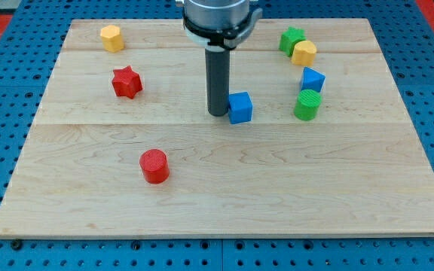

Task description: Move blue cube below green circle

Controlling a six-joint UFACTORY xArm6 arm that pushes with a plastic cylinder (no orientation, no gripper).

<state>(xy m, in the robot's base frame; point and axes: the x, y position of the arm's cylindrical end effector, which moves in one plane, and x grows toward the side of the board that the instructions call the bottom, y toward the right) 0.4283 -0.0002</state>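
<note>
The blue cube [240, 107] sits near the middle of the wooden board [224, 181]. My tip [218, 113] stands right against the cube's left side. The green circle, a short green cylinder [307, 105], lies to the view's right of the cube, at about the same height in the view. The rod rises straight up to the arm's round head at the view's top.
A second blue block [312, 78] sits just above the green cylinder, with a yellow block [304, 53] and a green block [291, 39] above that. A yellow hexagon [111, 38], a red star [126, 82] and a red cylinder [154, 165] lie on the left half.
</note>
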